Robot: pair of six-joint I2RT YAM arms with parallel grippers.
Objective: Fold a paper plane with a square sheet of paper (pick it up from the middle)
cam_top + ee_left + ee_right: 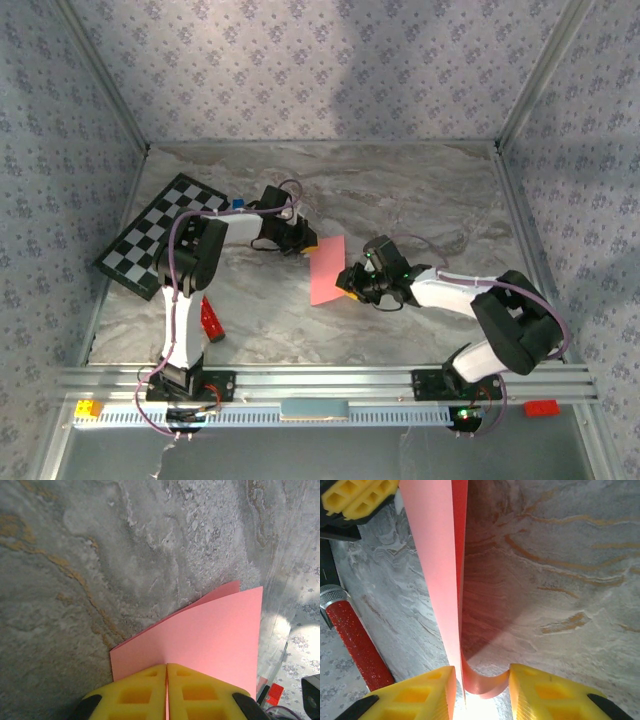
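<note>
Two hands work sheet of paper (pixel 327 270): first half-fold in hand, I judge. At one end left hand (pixel 166 672) shut tight on free edges, both layers pinched. Opp. end: right hand (pixel 482 680) open, fingers straddling rounded bend, not squeezing. Paper spans betw. hands, mid worktop (pixel 420 200), broad face up. Next prob.: edges aligned, close right hand on bend, sharpen crease.

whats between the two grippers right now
The pink paper, pinched by the left gripper, reaching into the open right gripper; top view shows it.
</note>
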